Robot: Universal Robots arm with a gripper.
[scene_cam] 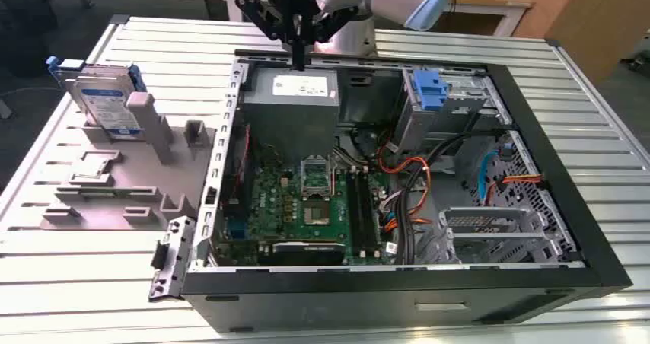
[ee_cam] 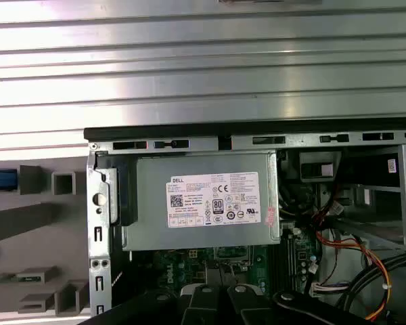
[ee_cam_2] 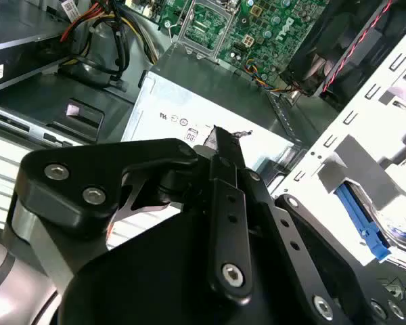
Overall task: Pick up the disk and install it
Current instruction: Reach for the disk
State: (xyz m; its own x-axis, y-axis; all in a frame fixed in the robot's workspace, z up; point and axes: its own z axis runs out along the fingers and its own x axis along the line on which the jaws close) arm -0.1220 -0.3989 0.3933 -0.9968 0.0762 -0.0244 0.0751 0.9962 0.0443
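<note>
Well, gripper (scene_cam: 297, 62) hangs over the case (scene_cam: 587, 234), just above the PSU (scene_cam: 291, 89) by the case's rim; fingers look pinched together w/ nothing between. Disk (scene_cam: 106, 100) stands upright in a grey holder (scene_cam: 102, 188) outside the case, off its side wall toward the exterior view's left, well apart from gripper. Blue bracket (scene_cam: 431, 89) sits inside the case.

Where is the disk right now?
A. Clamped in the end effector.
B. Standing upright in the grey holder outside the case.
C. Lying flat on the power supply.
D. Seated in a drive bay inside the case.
B: the disk stands upright in the grey holder at the exterior view's left, outside the case, while the end effector hangs over the power supply.
</note>
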